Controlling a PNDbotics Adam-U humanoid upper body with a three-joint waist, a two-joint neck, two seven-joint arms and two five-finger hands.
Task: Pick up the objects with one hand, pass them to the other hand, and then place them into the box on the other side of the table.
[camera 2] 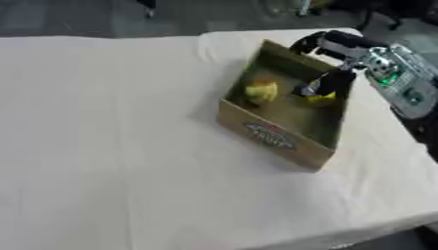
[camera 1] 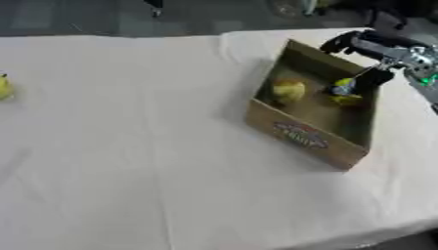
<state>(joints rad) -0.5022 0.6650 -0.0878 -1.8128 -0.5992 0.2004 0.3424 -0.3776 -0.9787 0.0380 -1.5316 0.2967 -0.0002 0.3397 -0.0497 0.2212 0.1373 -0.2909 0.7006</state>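
left eye view: right hand [camera 1: 369,57] fingers open by a yellow lump [camera 1: 346,93] inside the cardboard box [camera 1: 304,135].

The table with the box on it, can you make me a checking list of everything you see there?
Surface: table under a cream cloth, creased.
Job's things: open brown cardboard box on the robot's right side; a yellow rounded object and a yellow-green object inside; another yellow object at the far left edge.
Clutter: nothing seen.
Hands: right hand over the box, fingers down by the yellow-green object; not gripping. Left hand not in view.
Cables: nothing seen.
Surroundings: dark floor beyond the table.
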